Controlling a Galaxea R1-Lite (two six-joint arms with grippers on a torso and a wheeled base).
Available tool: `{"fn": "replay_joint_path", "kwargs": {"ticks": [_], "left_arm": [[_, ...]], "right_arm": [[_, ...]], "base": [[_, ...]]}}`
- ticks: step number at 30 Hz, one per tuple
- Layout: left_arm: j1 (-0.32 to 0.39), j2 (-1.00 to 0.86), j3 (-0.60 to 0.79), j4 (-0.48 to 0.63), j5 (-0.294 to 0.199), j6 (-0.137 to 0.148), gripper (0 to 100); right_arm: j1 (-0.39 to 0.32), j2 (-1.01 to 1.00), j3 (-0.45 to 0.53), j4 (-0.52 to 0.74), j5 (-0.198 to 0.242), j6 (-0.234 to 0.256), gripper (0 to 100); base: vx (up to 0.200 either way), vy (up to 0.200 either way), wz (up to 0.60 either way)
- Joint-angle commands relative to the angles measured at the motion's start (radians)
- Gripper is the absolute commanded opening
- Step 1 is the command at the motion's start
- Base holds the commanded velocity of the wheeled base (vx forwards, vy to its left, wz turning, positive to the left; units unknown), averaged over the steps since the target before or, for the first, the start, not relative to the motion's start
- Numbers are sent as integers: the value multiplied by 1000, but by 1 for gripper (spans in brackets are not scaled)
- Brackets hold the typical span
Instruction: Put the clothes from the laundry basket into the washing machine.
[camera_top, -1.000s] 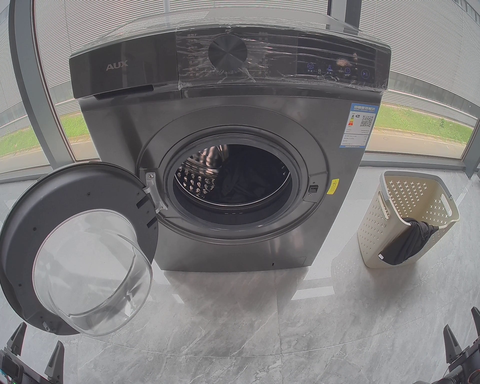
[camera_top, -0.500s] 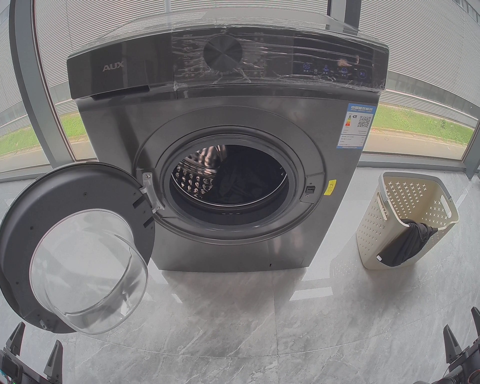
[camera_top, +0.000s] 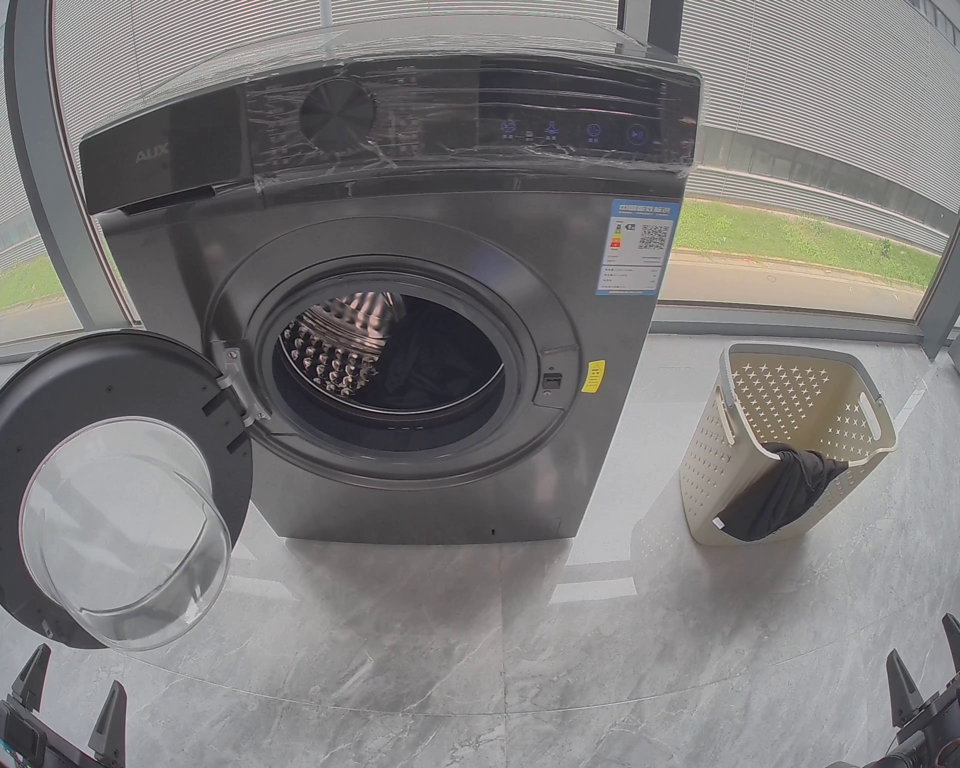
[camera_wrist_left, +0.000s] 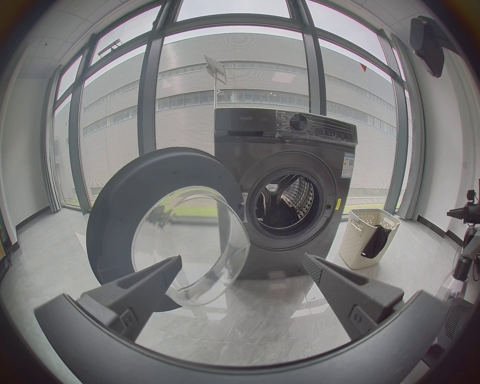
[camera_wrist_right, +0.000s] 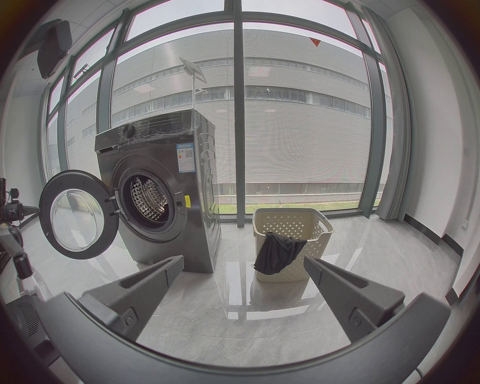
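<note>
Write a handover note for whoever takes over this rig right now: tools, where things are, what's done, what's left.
Left tool: open, empty. Right tool: open, empty.
Washing machine: door swung wide open; a dark heap, likely clothing, lies in the drum.
Basket: on the floor right of the machine, dark garment draped over its front rim.
Done: door open. Left: pick up that garment, load it into the drum.

A glossy grey tiled floor (camera_top: 560, 640) reflects daylight from tall windows (camera_wrist_right: 300, 125) with dark frames (camera_wrist_right: 239, 125), behind which stand a grey ribbed building (camera_wrist_left: 260, 65) and a grass strip (camera_top: 800, 240), beside a white wall (camera_wrist_right: 445, 150).
</note>
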Motion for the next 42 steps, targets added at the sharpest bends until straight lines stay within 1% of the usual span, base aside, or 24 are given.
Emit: {"fn": "replay_joint_path", "kwargs": {"ticks": [1,3,7,16,21,40,42], "left_arm": [[0,-10,17,0,0,-1,100],[0,-10,17,0,-1,3,100],[2,-10,17,0,0,-4,100],[2,-12,17,0,-1,5,100],[0,-12,17,-2,0,-6,100],[0,-12,17,-2,2,-9,100],[0,-10,17,-2,2,-11,100]], "right_arm": [[2,-2,11,0,0,0,100],[0,-2,11,0,0,0,100],[0,-2,11,0,0,0,100],[0,-2,11,0,0,0,100],[0,-2,11,0,0,0,100],[0,-2,11,0,0,0,100],[0,-2,11,0,0,0,100]], "base": [[0,-200,0],[0,-200,0],[0,-200,0],[0,-200,0],[0,-200,0],[0,-200,0],[0,0,0]]}}
